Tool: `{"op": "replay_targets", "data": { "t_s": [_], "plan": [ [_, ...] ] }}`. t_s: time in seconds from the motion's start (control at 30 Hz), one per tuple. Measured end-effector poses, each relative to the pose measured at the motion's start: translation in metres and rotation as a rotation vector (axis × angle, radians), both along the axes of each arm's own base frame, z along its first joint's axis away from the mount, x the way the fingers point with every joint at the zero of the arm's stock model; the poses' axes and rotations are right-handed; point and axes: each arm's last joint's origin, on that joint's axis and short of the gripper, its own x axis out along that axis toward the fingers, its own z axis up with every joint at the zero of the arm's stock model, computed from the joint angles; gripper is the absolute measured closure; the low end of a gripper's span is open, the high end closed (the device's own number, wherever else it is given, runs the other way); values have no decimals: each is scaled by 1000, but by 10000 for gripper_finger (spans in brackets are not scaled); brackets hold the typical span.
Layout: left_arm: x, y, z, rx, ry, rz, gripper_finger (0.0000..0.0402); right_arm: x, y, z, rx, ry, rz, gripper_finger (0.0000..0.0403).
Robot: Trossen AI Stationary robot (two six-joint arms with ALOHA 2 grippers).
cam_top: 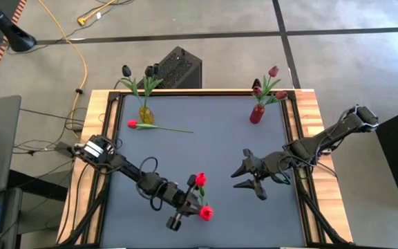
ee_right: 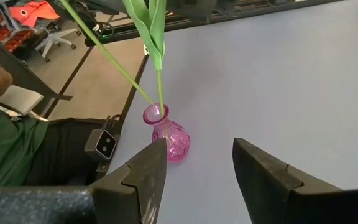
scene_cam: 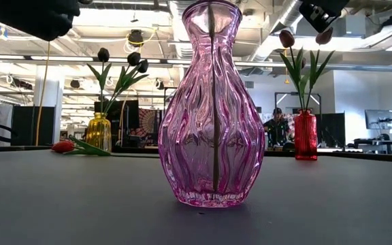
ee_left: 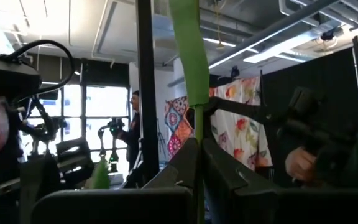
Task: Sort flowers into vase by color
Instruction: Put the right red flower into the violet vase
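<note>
Your pink vase holds two green stems with bright red heads; the left gripper has its jaws clenched on one stem, upright. Yellow vase: near-black tulips. Red vase: crimson tulips. One red tulip lies lengthwise across the bench. Right gripper: jaws released, empty.
</note>
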Motion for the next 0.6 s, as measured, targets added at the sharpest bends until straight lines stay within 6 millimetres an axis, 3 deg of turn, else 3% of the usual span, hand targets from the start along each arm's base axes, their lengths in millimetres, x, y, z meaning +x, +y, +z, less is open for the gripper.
{"op": "replay_targets", "data": {
  "t_s": [0.33, 0.6],
  "plan": [
    [-4, 4, -11, 1, 44, 6, 401, 0, 0, 0, 2, -4, 0, 192],
    [-2, 4, -8, -14, 38, 20, 401, 0, 0, 0, 2, -4, 0, 192]
  ]
}}
